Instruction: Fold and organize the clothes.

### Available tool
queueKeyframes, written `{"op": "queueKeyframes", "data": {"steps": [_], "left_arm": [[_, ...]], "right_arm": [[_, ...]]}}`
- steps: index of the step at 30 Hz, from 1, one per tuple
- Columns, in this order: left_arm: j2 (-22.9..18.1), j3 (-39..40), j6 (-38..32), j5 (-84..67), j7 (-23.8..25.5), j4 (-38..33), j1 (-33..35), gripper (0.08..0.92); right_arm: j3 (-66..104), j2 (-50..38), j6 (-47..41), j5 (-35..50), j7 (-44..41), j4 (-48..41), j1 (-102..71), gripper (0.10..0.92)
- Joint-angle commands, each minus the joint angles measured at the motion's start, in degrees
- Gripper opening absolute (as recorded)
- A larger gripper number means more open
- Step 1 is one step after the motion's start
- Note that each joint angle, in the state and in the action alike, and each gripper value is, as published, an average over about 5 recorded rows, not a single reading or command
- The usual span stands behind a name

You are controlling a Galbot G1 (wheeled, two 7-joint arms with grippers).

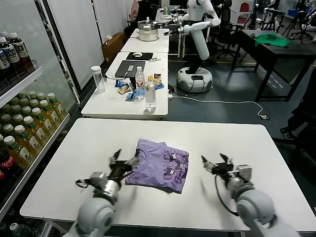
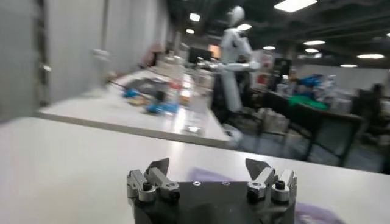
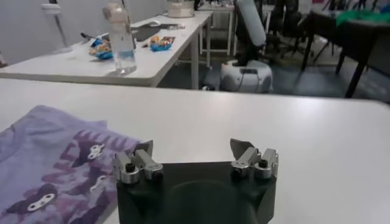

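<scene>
I am seeing the left gripper (image 1: 121, 161) gaping wide and empty by the T-shirt (image 1: 159, 170), and the right gripper (image 1: 216, 164) likewise wide at lower right. The shirt is lying folded at lower centre of the table (image 1: 74, 148); folding is looking nearly finished.
</scene>
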Motion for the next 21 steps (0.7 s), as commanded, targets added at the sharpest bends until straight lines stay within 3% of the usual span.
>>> {"op": "queueKeyframes", "data": {"steps": [1, 15, 21], "left_arm": [[4.67, -10.83, -3.89, 3.61, -0.1, -2.39, 8.09, 0.823], [4.78, -9.99, -4.02, 3.65, -0.12, -2.14, 7.57, 0.823], [5.07, -10.06, -4.22, 3.49, -0.05, -2.03, 7.76, 0.823]], "right_arm": [[-11.76, 13.91, 0.93, -2.54, 3.56, -10.8, 6.44, 0.823], [-13.41, 16.34, 0.88, -2.48, 4.43, -17.2, 12.62, 0.807], [-12.51, 15.44, 0.98, -2.51, 4.01, -17.96, 14.14, 0.655]]}}
